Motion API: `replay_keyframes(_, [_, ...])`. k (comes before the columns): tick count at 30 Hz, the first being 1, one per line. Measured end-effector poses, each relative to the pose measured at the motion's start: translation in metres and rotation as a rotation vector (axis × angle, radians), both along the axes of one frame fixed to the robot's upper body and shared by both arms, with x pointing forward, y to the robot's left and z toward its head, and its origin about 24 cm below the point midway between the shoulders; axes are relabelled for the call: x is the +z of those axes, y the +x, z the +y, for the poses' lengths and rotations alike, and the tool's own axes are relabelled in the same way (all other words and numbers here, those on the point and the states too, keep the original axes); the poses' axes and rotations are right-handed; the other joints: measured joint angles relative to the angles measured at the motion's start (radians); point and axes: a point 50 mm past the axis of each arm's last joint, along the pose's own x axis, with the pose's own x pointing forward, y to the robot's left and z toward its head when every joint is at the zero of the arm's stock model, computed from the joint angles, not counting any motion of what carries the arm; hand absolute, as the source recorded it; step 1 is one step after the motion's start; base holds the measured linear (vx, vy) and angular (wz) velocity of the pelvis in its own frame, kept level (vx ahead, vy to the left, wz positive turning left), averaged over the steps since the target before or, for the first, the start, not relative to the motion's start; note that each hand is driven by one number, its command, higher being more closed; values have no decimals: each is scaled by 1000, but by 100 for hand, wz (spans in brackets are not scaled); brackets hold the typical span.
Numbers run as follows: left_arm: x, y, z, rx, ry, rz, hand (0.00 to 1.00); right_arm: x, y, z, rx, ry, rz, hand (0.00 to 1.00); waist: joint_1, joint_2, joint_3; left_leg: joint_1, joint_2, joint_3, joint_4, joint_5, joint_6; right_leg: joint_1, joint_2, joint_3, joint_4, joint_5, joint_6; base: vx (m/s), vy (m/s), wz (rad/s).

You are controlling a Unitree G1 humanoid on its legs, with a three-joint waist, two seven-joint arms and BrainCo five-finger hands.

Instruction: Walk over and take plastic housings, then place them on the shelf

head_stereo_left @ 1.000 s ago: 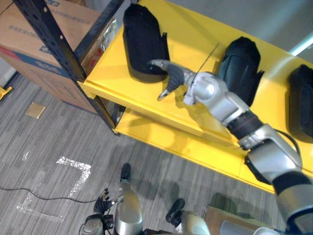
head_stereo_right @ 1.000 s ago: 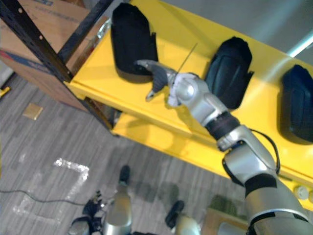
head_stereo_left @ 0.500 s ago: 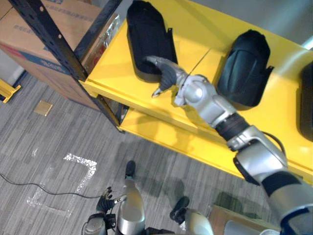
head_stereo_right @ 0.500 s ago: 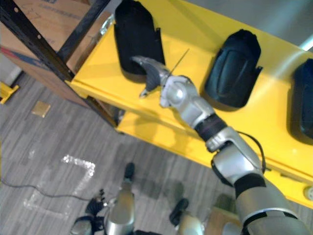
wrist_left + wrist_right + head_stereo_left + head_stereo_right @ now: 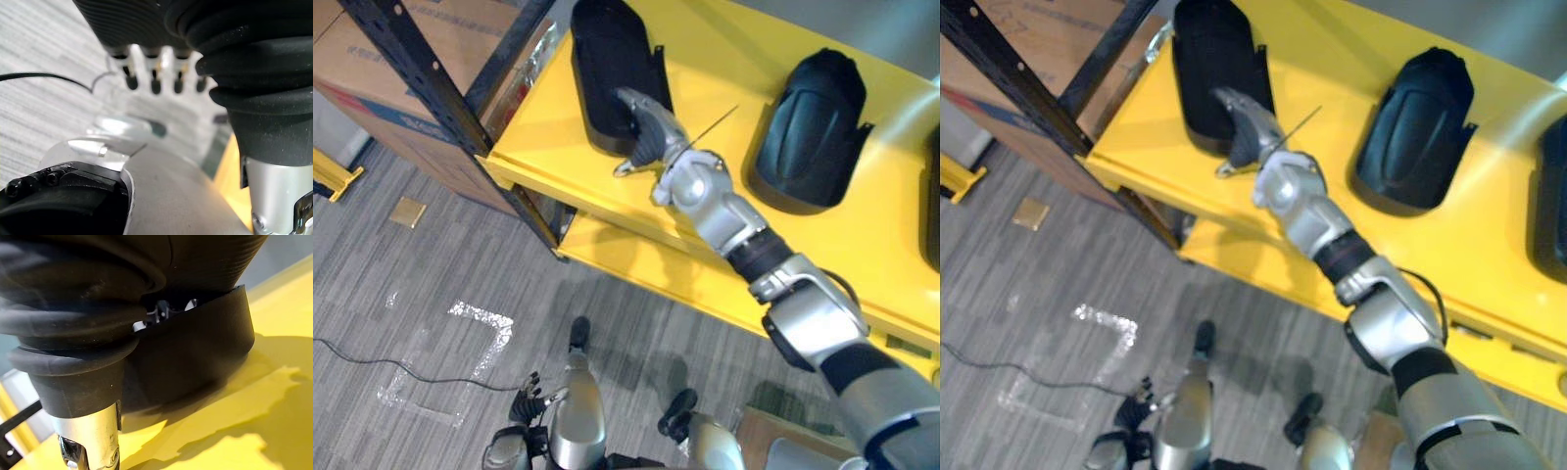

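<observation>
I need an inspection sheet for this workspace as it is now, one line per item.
surface: yellow shelf, bare between the housings
job's things: three black plastic housings on the shelf: left housing, middle housing, right housing at the view's edge
clutter: nothing seen
hands: right hand open, fingers on the left housing's near end; left hand open, hanging low above the carpet
cables: thin black cable across the carpet
surroundings: cardboard boxes behind a black post; grey carpet with tape marks
</observation>
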Motion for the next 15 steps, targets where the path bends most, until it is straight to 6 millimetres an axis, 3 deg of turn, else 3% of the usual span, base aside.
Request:
replay_keyframes(2, [0, 0, -1, 2, -4, 0, 0, -1, 1, -1, -29, 5, -4, 0, 0, 4, 2, -1, 0, 0, 2, 0, 0, -5, -3, 2, 4, -5, 0, -36, -19, -1])
replay_keyframes(3, [0, 0, -1, 16, -18, -2, 0, -2, 2, -2, -52, 7, -6, 100, 0, 7, 4, -3, 0, 0, 4, 0, 1, -7, -3, 3, 8, -10, 5, -36, -24, 0])
replay_keyframes(15, [-1, 0, -6, 36, -51, -1, 0, -3, 6, -9, -135, 14, -58, 100, -1, 13, 7, -6, -6, 0, 13, -3, 5, -10, -11, 4, 18, -15, 5, 0, 0, 0])
